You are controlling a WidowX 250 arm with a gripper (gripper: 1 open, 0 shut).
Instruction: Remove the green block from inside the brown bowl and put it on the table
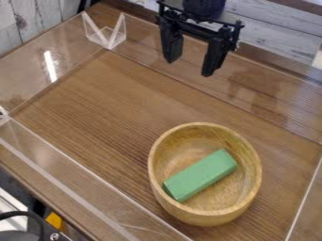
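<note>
With the pincer (193, 55) hanging spread apart and empty well away from the brown bowl (206, 173), the green block (201, 175) lying flat on the bowl's floor may prove hard to pinch, apparently low enough that fingers could strike the rim and shove the bowl across the surface (113, 104).

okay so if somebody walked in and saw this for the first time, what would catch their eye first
Probably the green block, bright against the wood, lying at a slant inside the brown bowl at the lower right of the table. Next would be the black gripper hanging at the top, jaws open and pointing down, well apart from the bowl.
</note>
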